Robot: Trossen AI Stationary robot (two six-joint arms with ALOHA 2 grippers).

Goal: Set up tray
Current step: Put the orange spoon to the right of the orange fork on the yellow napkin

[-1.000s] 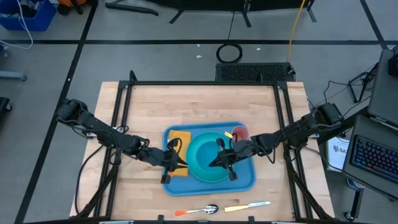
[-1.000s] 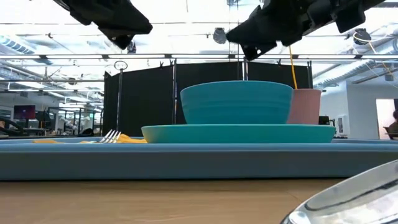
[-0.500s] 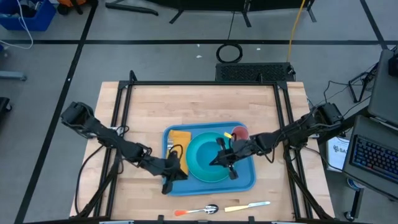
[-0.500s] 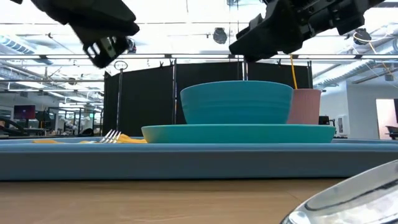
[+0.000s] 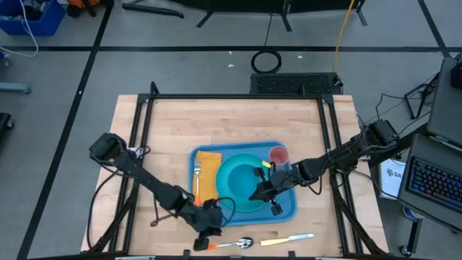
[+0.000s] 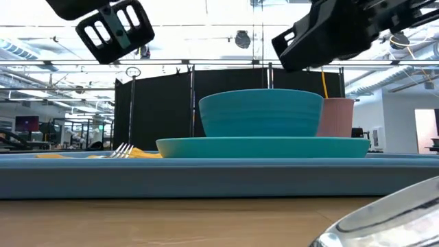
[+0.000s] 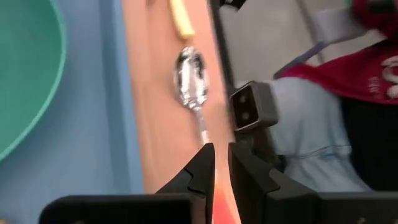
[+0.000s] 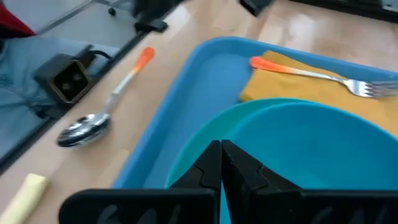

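The blue tray (image 5: 285, 209) lies near the table's front edge. On it stand a teal plate (image 6: 264, 146) with a teal bowl (image 6: 260, 113) on top, a pink cup (image 5: 278, 154), and a yellow napkin (image 5: 209, 170) with a fork (image 8: 323, 74) lying on it. A spoon (image 5: 234, 244) with an orange handle and a yellow-handled knife (image 5: 287, 238) lie on the wood in front of the tray. My left gripper (image 7: 221, 165) hovers above the spoon's handle with a narrow gap between its fingers and nothing in it. My right gripper (image 8: 221, 155) hangs shut over the bowl, clear of it.
A black frame runs around the table (image 5: 173, 123), with bare wood behind and to the left of the tray. A clamp block (image 7: 252, 106) sits at the front edge close to the spoon. A person's red and blue clothing (image 7: 323, 124) shows beyond that edge.
My left gripper has swung from over the tray's left end toward the table's near edge, rolling as it went, and now hangs over the spoon's handle. My right gripper has shifted a little toward the near edge above the bowl. The tableware has stayed put.
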